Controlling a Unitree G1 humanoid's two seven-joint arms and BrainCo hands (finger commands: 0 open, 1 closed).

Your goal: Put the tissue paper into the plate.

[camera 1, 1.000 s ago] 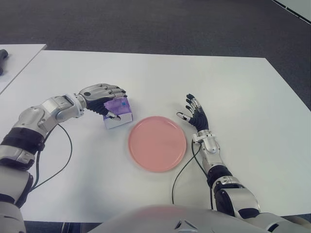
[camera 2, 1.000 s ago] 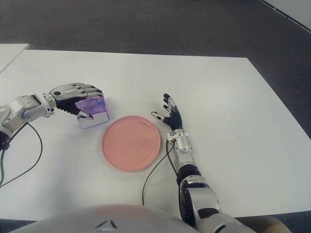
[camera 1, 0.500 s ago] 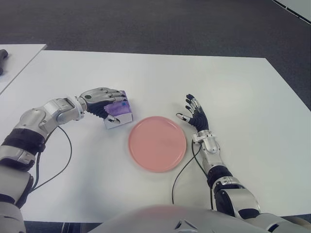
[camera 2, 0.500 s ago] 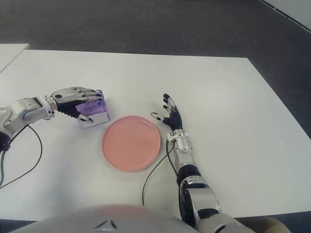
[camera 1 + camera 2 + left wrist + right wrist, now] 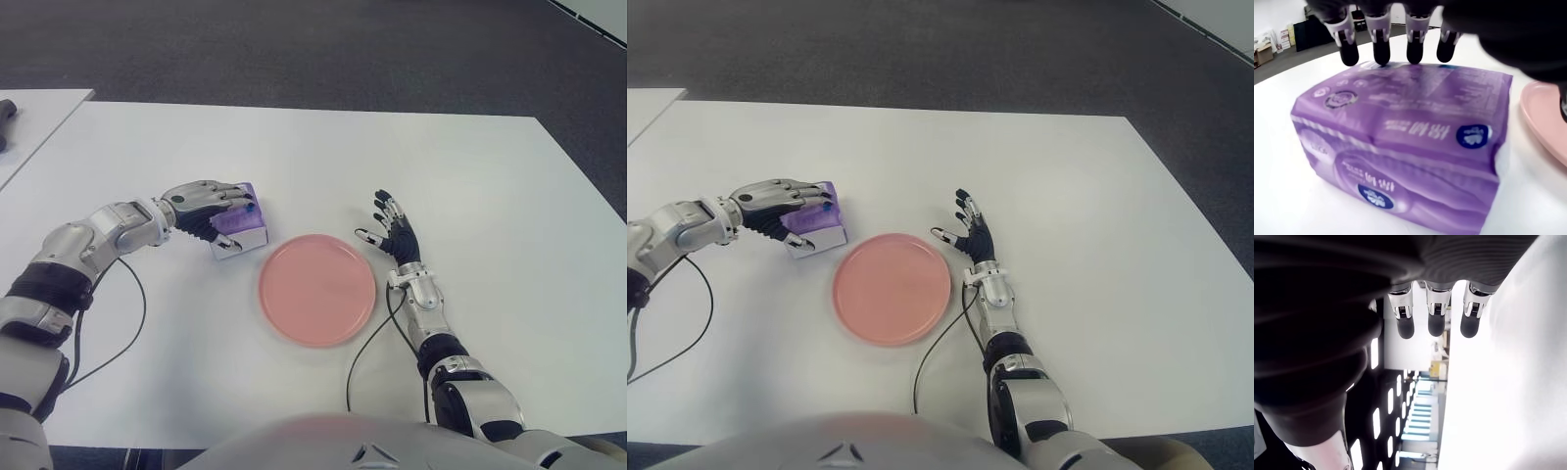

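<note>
A white worktop (image 5: 294,147) carried everything. A purple tissue pack (image 5: 238,224) sat directly on it, left of centre, with a round pink plate (image 5: 316,289) flat on the surface just to its right, close but apart. Black cables (image 5: 364,362) trailed across the near part of the worktop on both sides of the plate.

On the purple plastic-wrapped tissue pack (image 5: 1400,147) under my left hand (image 5: 204,204), I saw white characters and round blue logos, but they were too blurred for me to read any word or brand.
</note>
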